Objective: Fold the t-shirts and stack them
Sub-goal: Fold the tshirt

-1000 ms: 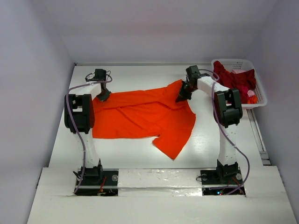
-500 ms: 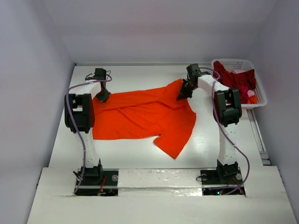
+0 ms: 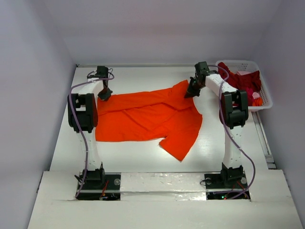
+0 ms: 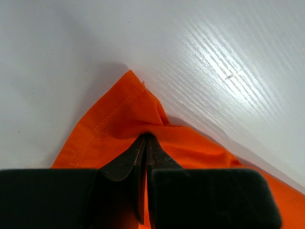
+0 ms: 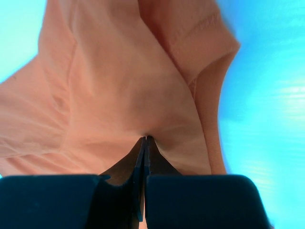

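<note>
A bright orange t-shirt (image 3: 147, 117) lies spread across the middle of the white table, one sleeve hanging toward the near edge. My left gripper (image 3: 103, 96) is shut on its far left corner, the cloth pinched between the tips (image 4: 145, 138). My right gripper (image 3: 190, 93) is shut on the shirt's far right part near a sleeve, cloth puckered at the tips (image 5: 144, 139); the colours in that wrist view look washed out. Dark red t-shirts (image 3: 240, 82) are heaped in the basket at the far right.
The white lattice basket (image 3: 265, 98) stands at the far right of the table by the right wall. Walls close in the table on the left, back and right. Both arm bases sit at the near edge.
Both grippers have moved slightly toward the far side while holding the orange shirt, drawing its far edge back and a little to the right.
</note>
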Controlling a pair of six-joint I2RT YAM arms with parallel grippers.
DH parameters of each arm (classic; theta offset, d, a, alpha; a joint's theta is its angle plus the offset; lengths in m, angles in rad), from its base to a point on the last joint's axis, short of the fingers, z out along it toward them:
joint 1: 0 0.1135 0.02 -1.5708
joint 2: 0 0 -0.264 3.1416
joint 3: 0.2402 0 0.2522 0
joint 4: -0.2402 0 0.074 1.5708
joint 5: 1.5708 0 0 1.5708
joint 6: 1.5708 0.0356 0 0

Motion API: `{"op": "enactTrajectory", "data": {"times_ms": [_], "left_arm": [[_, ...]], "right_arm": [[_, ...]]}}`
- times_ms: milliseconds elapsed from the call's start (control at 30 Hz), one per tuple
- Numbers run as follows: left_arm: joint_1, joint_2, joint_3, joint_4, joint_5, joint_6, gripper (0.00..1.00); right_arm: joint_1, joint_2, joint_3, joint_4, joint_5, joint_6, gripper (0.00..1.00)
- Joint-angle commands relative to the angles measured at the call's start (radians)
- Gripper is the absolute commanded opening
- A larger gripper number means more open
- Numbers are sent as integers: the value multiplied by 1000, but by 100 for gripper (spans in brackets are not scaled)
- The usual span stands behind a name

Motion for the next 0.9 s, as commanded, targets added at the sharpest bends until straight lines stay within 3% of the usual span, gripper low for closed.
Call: {"op": "enactTrajectory", "data": {"times_ms": [0,567,867], "left_arm": [[7,31,41,-20,3,11,0],[-3,100,87,-23,2,8,0],[-12,87,118,-38,15,8,0]], "right_arm": [[-13,31,69,-21,-7,-19,0],[-22,116,236,-79,-36,-26,0],[-22,186,408,-161,-36,-5,0]]}}
